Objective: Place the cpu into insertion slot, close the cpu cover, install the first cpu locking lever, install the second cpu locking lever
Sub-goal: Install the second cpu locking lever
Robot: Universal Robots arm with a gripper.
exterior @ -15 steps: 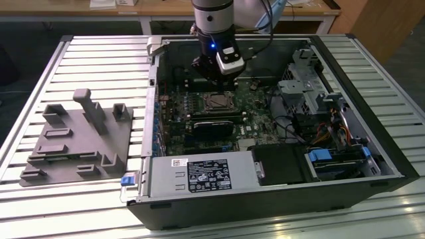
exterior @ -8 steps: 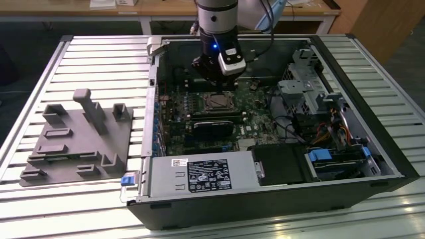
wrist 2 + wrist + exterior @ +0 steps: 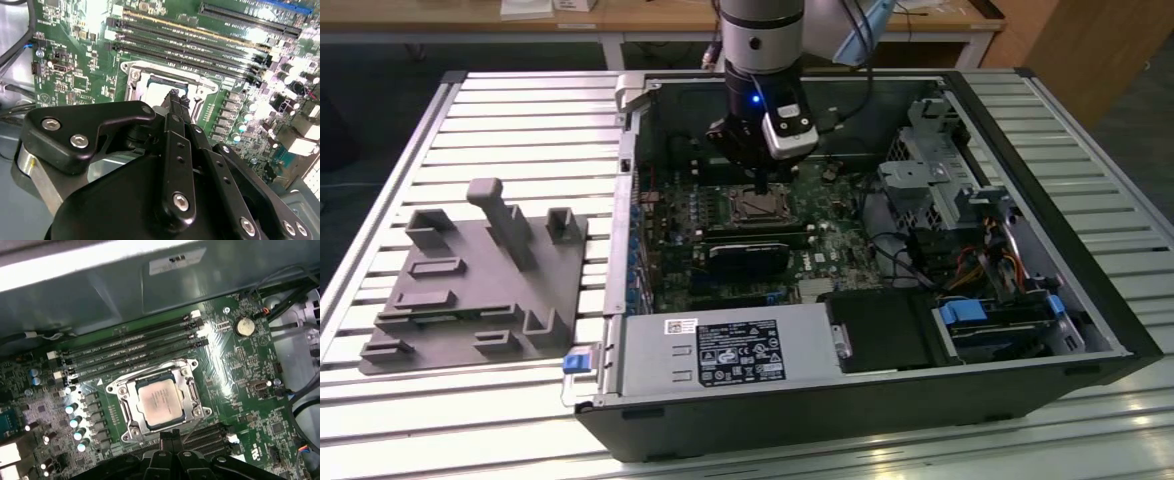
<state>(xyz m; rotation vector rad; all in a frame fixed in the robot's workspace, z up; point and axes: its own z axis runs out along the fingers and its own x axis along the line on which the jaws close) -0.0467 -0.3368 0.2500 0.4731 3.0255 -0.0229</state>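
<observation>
Gripper (image 3: 757, 183): hangs from the arm just above the socket area of the motherboard, inside the open computer case; its two black fingers (image 3: 176, 102) stand pressed together into one narrow tip with nothing between them, and in the first wrist view that tip (image 3: 169, 436) sits at the edge of the metal frame.
Cpu (image 3: 159, 402): lies flat and square in the insertion slot (image 3: 758, 206), silvery top facing up.
Cpu cover (image 3: 190, 388): thin silvery frame lying down around the chip, whose top shows through the cut-out middle.
Motherboard (image 3: 240, 377): green, with long black memory slots (image 3: 130, 351) running beside the socket and a round coin cell (image 3: 243, 326) near one corner.
Computer case (image 3: 1067, 290): black tower lying on its side with the panel off, resting on a slatted metal table (image 3: 520, 120).
Power supply (image 3: 720, 352): grey box at the case's near edge.
Grey fixture plate (image 3: 474, 285): on the table at the exterior view's left, close beside the case.
</observation>
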